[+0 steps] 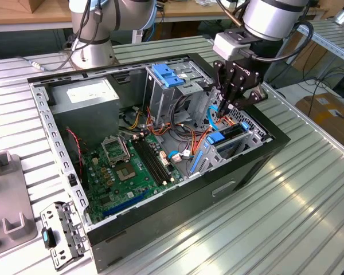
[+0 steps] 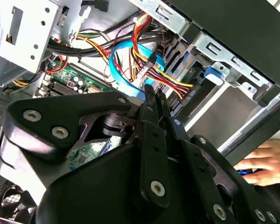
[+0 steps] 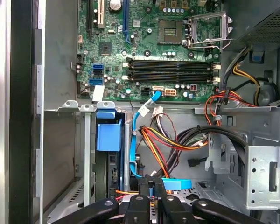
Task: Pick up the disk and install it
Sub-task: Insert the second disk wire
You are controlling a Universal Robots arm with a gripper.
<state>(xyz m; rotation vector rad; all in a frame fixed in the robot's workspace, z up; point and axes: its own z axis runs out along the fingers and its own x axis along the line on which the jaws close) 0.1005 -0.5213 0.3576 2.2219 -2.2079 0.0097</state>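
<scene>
- Your gripper (image 1: 228, 106) hung inside the open case (image 1: 275, 143), over the drive bay (image 1: 241, 134), its fingers (image 2: 151, 100) closed on what looked like the blue cable.
- The disk seemed seated upright in that bay, blue rail (image 3: 108, 133) showing; hard to confirm.
- Loose cables (image 3: 165, 140) lay just beside the fingers and could have snagged.
- A hand (image 2: 263, 163) rested near the case, risking a knock.

Rectangular metal hard drive with blue plastic side rails (image 3: 108, 135) (image 1: 217, 138) — seated on edge in the drive cage (image 3: 84, 154) — blue rail end showing
</scene>
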